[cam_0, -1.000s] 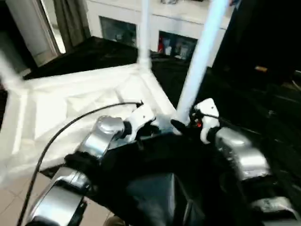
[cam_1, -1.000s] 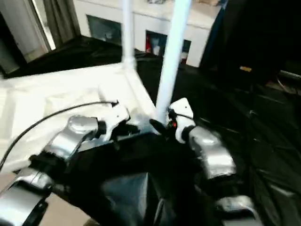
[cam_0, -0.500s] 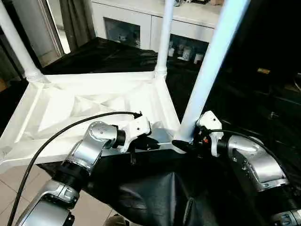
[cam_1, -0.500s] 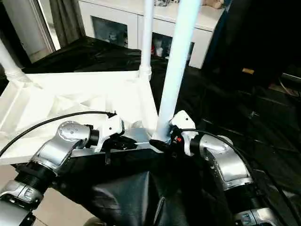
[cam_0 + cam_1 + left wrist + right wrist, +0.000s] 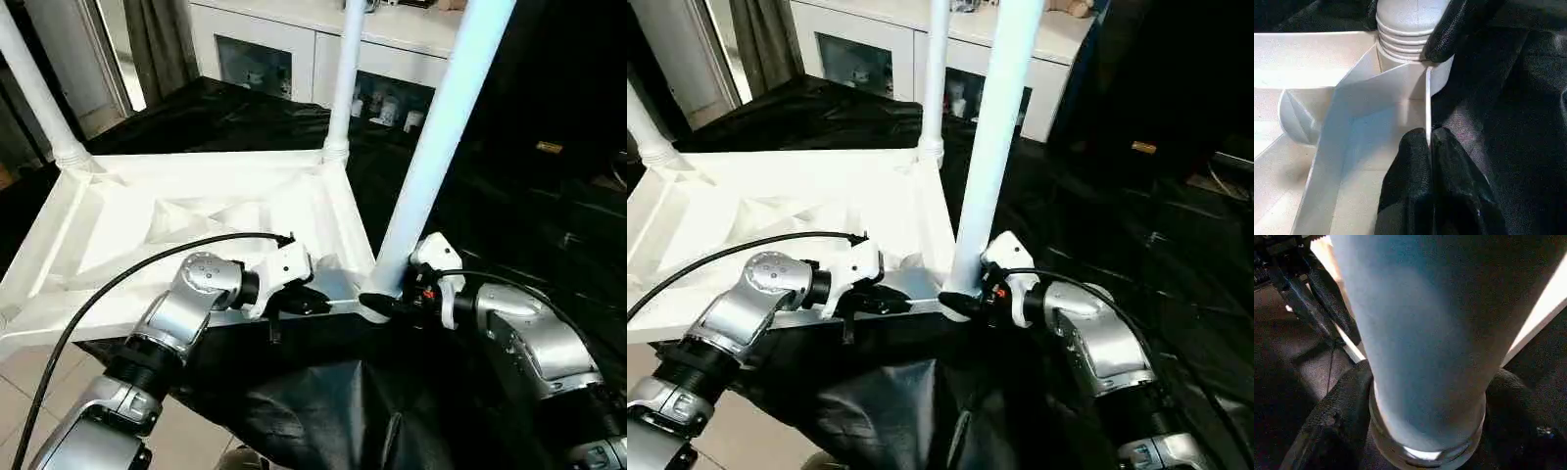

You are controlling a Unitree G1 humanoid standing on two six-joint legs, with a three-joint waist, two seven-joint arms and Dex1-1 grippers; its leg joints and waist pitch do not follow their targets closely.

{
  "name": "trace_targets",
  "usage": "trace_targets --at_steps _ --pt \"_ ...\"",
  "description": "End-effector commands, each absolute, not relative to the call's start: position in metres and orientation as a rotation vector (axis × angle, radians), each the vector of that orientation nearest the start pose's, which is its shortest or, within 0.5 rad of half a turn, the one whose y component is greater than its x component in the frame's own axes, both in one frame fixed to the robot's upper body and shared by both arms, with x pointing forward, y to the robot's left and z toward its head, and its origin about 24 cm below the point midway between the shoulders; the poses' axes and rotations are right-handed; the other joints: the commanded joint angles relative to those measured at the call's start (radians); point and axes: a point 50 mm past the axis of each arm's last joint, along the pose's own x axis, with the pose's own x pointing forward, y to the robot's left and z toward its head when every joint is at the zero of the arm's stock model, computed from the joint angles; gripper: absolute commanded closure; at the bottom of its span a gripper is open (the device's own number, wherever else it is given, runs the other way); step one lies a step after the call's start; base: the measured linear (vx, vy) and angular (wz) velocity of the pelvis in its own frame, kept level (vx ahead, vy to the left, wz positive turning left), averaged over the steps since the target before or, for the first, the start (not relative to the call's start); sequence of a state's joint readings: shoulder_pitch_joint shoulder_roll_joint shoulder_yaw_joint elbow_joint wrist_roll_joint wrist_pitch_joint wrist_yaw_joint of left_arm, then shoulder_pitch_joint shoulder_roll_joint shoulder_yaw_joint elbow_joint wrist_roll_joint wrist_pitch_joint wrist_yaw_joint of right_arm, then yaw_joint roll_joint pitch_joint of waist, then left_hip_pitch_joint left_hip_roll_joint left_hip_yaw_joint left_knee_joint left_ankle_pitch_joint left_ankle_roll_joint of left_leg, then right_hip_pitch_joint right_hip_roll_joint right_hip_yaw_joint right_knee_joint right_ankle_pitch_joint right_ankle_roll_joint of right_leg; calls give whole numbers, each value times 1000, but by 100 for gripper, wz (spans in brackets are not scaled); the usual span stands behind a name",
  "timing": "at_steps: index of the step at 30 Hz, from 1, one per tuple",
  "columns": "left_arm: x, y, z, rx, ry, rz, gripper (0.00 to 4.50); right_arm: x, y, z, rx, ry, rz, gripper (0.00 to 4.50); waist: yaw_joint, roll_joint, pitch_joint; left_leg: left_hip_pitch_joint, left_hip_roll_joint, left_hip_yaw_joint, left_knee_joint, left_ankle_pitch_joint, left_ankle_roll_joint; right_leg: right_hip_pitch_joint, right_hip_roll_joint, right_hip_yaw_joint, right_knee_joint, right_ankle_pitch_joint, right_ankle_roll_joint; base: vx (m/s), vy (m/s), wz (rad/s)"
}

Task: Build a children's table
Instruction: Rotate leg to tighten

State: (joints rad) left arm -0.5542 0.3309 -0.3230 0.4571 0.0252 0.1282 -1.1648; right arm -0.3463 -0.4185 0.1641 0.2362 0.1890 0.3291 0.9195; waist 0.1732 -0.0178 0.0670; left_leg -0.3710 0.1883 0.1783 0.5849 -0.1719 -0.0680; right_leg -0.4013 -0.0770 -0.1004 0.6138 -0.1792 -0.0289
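**Both hands clamped on the upturned tabletop and its near leg**

On a black-draped counter [image 5: 245,108], in the left eye view, the white tabletop [image 5: 176,211] is lying upside down with its ribbed underside facing up. Three legs are standing upright in its corner sockets: the far-left leg [image 5: 34,88], the far-right leg [image 5: 345,73], and the near-right leg [image 5: 436,147], which is rising out of the top of the picture. The left hand [image 5: 312,305] is reaching in over the tabletop's near rim, close to the near-right corner. The right hand [image 5: 384,305] is sitting at the base of the near-right leg. A black cable [image 5: 108,289] is arching over the left forearm. A white cabinet [image 5: 294,54] with glass doors is standing beyond the counter.

From the right eye view, the same layout is showing, with the right hand [image 5: 965,302] pressing against the flared foot of the near-right leg [image 5: 994,147], and the left hand [image 5: 890,305] just beside it on the rim.

Along the left wrist view, the two black fingers [image 5: 1410,181] are pinching the thin edge wall of the tabletop [image 5: 1352,137] between them, clenched on it. Ahead, the ribbed end of the leg [image 5: 1403,24] is seated in its corner socket, with another black finger touching it.

Along the right wrist view, the leg [image 5: 1420,333] is standing between the right hand's fingers [image 5: 1337,416], which are wrapping its flared base on both sides, grasping it.
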Motion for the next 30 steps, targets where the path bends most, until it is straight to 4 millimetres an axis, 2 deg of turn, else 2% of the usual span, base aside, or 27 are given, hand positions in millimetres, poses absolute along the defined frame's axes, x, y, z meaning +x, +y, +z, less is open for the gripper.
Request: trace_targets --at_steps 1,6,9,11,12,14,15,17,18,19,21,24,26,28,30 --pt "308 100 69 394 288 -1407 450 289 -156 55 -148 370 1021 170 0 -7 -74 11 52 -20 -65 -182 41 53 -94 63 -79 -256 -149 0 0 0" --pt "307 101 69 384 297 -1402 450 287 -153 52 -116 377 1017 176 1 -9 -73 10 51 -20 -65 -181 43 53 -95 63 -80 -271 -142 0 0 0" --pt "316 100 65 381 328 -1292 450 293 -151 40 -70 405 856 176 -2 -9 -72 11 52 -21 -67 -182 36 49 -94 62 -80 -275 -145 0 0 0" --pt "327 96 62 390 348 -1171 450 301 -147 30 -38 422 687 176 -7 -6 -70 12 50 -21 -69 -195 20 47 -94 62 -84 -303 -140 0 0 0" --pt "328 95 61 393 350 -1159 450 302 -147 29 -34 425 668 176 -10 -7 -69 15 50 -21 -71 -204 16 43 -93 62 -87 -315 -139 0 0 0" --pt "340 88 61 379 355 -1017 450 311 -143 20 14 440 465 176 -12 -3 -71 18 50 -25 -73 -231 -9 47 -98 61 -90 -350 -128 0 0 0" --pt "343 85 60 369 358 -982 450 314 -141 18 21 441 411 176 -15 -3 -70 20 51 -23 -74 -235 -13 43 -98 64 -92 -351 -129 0 0 0" --pt "351 76 60 359 356 -889 450 320 -128 17 56 415 334 176 -16 -3 -71 23 47 -25 -73 -255 -24 44 -101 62 -98 -383 -118 0 0 0" --pt "353 71 60 358 355 -867 450 322 -120 18 74 399 321 176 -16 -3 -69 28 47 -22 -72 -266 -22 36 -100 64 -104 -390 -113 0 0 0" --pt "356 67 61 363 341 -837 450 324 -113 19 76 389 331 176 -13 -1 -69 30 47 -23 -72 -268 -21 38 -100 64 -104 -390 -112 0 0 0" --pt "358 60 63 366 322 -831 450 325 -103 21 31 372 360 176 -9 -3 -69 27 47 -23 -74 -262 -14 41 -99 64 -104 -380 -103 0 0 0" --pt "358 53 66 385 299 -854 450 328 -100 26 39 345 356 176 -7 -2 -72 19 49 -24 -76 -240 -7 47 -98 64 -97 -326 -102 0 0 0" --pt "358 52 68 393 288 -880 450 330 -103 28 70 327 344 107 -6 -1 -72 20 49 -24 -76 -243 -2 47 -100 65 -95 -319 -107 0 0 0" --pt "357 51 68 397 274 -911 450 333 -106 31 95 305 334 105 -8 -1 -71 16 49 -25 -77 -248 -3 50 -100 64 -94 -324 -107 0 0 0" --pt "355 50 68 391 263 -943 450 336 -108 35 131 278 332 83 -17 -3 -75 5 49 -30 -79 -232 0 58 -102 61 -89 -312 -99 0 0 0"
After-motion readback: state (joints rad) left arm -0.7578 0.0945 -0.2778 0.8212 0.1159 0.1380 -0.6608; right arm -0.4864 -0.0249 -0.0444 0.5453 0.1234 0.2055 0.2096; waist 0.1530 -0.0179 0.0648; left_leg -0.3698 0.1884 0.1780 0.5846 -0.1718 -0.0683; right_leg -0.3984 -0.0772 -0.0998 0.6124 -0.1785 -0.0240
